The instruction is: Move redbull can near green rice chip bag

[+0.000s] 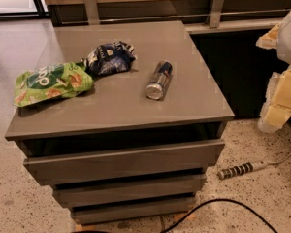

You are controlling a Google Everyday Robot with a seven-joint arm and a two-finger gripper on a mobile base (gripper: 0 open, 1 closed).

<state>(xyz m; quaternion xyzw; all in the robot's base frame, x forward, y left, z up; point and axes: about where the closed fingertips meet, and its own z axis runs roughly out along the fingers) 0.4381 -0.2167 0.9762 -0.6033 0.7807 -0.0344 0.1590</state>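
The redbull can [159, 80] lies on its side on the grey drawer unit's top [136, 106], right of the middle, with its silver end towards me. The green rice chip bag [52, 83] lies flat at the left edge of the top, well apart from the can. My gripper [281, 96], white and pale yellow, hangs at the right edge of the view. It is off the top, to the right of the can, and holds nothing that I can see.
A smaller dark blue and white bag [108, 58] lies between the green bag and the can, touching the green bag's end. The unit has three drawers [126, 161]. A power strip [240, 169] and a black cable [218, 205] lie on the floor at the right.
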